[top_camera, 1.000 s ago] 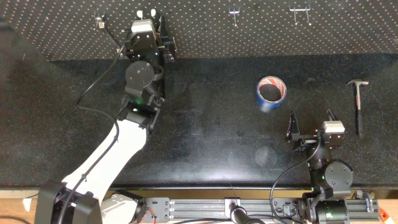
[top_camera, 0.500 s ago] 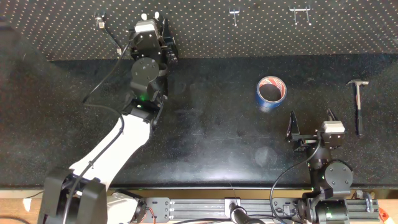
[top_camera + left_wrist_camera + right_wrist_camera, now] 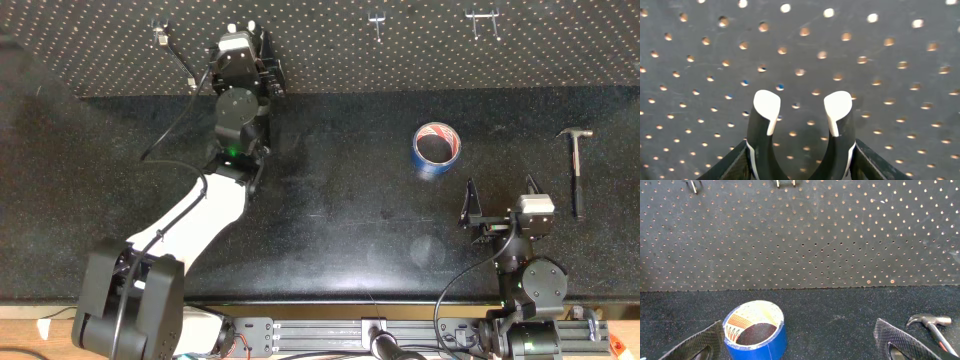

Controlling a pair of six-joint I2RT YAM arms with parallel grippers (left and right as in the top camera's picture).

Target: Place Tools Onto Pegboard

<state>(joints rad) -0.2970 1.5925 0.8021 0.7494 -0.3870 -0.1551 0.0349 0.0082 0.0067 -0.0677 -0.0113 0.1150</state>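
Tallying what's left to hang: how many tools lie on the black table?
2: a blue roll of tape right of centre, and a dark-handled hammer near the right edge. The left arm may hide more.

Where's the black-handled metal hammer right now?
Top view, far right: the black-handled hammer lies flat on the black table, right of the blue tape roll, off the pegboard.

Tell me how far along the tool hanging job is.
Done: one slim tool hangs on the pegboard's left hook; the other hooks in view hang bare. In hand: a tool with black-and-white handles; the left gripper holds it at the pegboard, the right gripper open above the table. Left: the blue tape roll and the hammer both lie on the table.
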